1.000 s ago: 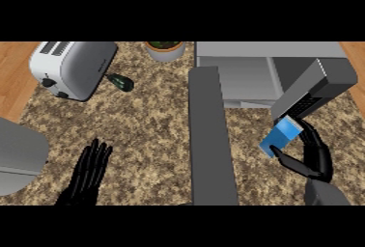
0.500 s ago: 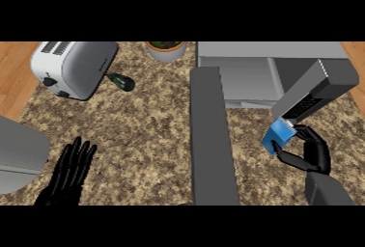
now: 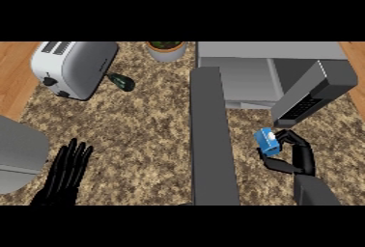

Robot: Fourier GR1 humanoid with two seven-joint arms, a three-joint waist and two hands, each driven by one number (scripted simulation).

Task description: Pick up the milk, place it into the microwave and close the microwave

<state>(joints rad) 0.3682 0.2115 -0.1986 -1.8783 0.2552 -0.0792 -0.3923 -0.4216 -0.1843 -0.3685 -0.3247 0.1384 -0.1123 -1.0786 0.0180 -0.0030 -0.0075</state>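
Observation:
The milk (image 3: 267, 142) is a small blue carton, held above the counter at the right. My right hand (image 3: 295, 155) is curled round it from the right side. It hangs just in front of the grey microwave (image 3: 246, 77), whose door (image 3: 212, 140) swings open toward me and stands edge-on as a long dark slab left of the carton. The microwave's control panel (image 3: 311, 96) juts out above the hand. My left hand (image 3: 66, 173) rests open at the lower left, fingers straight.
A white toaster (image 3: 73, 67) stands at the back left, with a dark green object (image 3: 122, 82) beside it. A potted plant (image 3: 166, 48) sits at the back centre. A grey appliance (image 3: 18, 154) fills the left edge.
My right hand has carried the milk left and a little lower, toward the microwave's opening. My left hand has drawn back toward the lower left corner.

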